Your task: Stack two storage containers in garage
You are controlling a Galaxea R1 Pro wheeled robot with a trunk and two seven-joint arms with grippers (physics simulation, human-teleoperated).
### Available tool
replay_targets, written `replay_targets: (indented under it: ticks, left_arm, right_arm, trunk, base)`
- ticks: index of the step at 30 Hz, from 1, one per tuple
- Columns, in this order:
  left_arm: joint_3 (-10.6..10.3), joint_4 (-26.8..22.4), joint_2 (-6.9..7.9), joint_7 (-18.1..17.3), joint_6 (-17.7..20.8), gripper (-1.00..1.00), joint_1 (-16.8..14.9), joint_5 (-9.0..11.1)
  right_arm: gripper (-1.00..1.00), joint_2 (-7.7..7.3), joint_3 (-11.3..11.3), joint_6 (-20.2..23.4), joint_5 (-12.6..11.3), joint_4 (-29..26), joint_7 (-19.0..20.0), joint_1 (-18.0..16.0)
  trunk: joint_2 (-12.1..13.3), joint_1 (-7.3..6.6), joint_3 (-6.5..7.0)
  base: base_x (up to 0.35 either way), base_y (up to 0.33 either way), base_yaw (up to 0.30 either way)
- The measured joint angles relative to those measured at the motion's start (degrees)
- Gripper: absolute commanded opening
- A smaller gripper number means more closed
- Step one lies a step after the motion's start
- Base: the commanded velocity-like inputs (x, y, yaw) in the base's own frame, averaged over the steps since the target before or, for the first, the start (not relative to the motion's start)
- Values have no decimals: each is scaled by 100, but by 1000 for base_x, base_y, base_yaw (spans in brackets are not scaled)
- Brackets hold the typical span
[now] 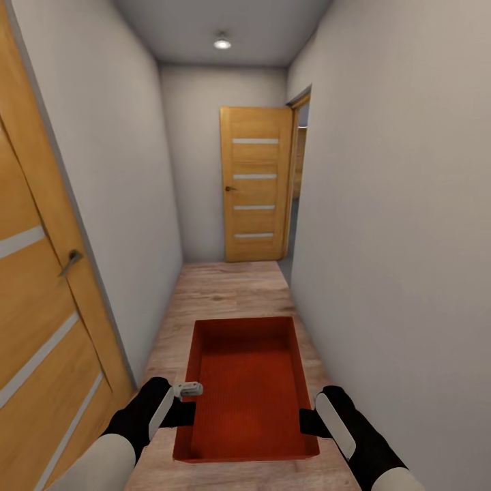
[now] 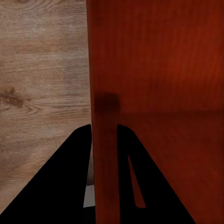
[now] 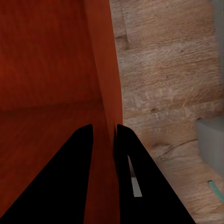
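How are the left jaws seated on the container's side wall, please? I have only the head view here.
Observer: In the left wrist view, the left gripper straddles the side wall of the storage container, with one finger outside and one inside. The jaws are shut on it.
Operator: Thank you. Is the right side gripped the same way?
Observer: Yes. The right gripper straddles the opposite wall, also with a finger on each face.
Operator: Is there anything near the right side that I should know about?
Observer: The right wrist view shows the wood floor and part of a grey object beyond the container. I cannot tell what it is.
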Motion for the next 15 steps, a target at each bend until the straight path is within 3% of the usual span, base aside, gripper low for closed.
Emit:
replay_targets:
  ticks: [15]
  left_arm:
    - [0, 1, 0, 0, 0, -100, 1, -3]
  right_arm:
    - [-100, 0, 1, -5, -5, 8, 1, 0]
  trunk:
    - [0, 0, 0]
  base:
    - [324, 0, 0]
